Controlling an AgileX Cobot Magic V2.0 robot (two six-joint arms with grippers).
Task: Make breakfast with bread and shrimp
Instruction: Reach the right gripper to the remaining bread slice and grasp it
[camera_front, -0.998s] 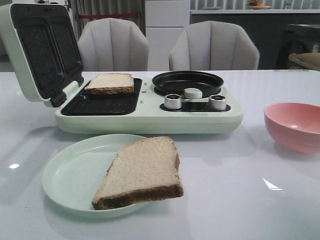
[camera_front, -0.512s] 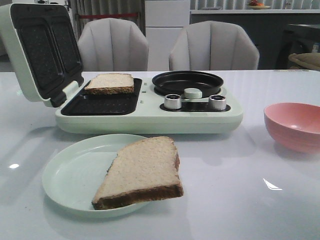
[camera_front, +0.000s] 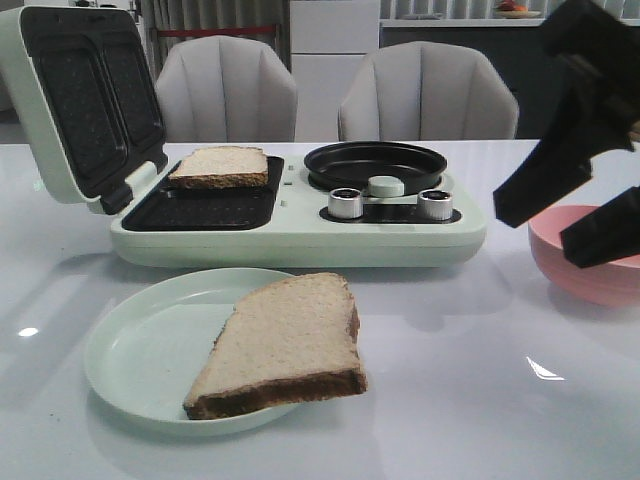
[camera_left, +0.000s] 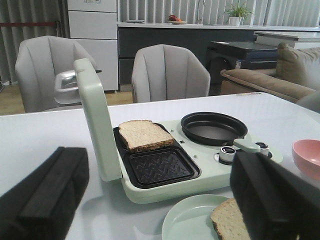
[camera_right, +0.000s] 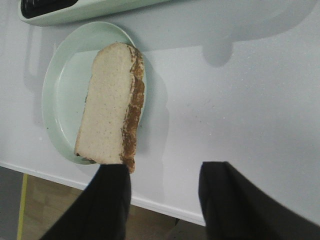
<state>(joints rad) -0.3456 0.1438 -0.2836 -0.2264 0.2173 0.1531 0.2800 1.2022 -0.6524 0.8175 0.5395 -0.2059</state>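
Note:
One bread slice (camera_front: 219, 167) lies in the far well of the open pale green sandwich maker (camera_front: 300, 235); it also shows in the left wrist view (camera_left: 145, 135). A second bread slice (camera_front: 282, 345) lies on the pale green plate (camera_front: 140, 350), overhanging its rim; it also shows in the right wrist view (camera_right: 110, 107). My right gripper (camera_front: 565, 225) is open and empty, up in the air at the right over the pink bowl (camera_front: 600, 275). My left gripper (camera_left: 160, 200) is open and empty, seen only in its wrist view. No shrimp shows in any view.
The sandwich maker's lid (camera_front: 75, 100) stands open at the left. A black round pan (camera_front: 375, 165) and two silver knobs (camera_front: 345, 203) sit on its right half. Two grey chairs (camera_front: 225, 90) stand behind the table. The table's front edge (camera_right: 150, 202) runs close to the plate.
My right gripper has come into the front view at the upper right, above the pink bowl. The bread, plate and sandwich maker have not moved.

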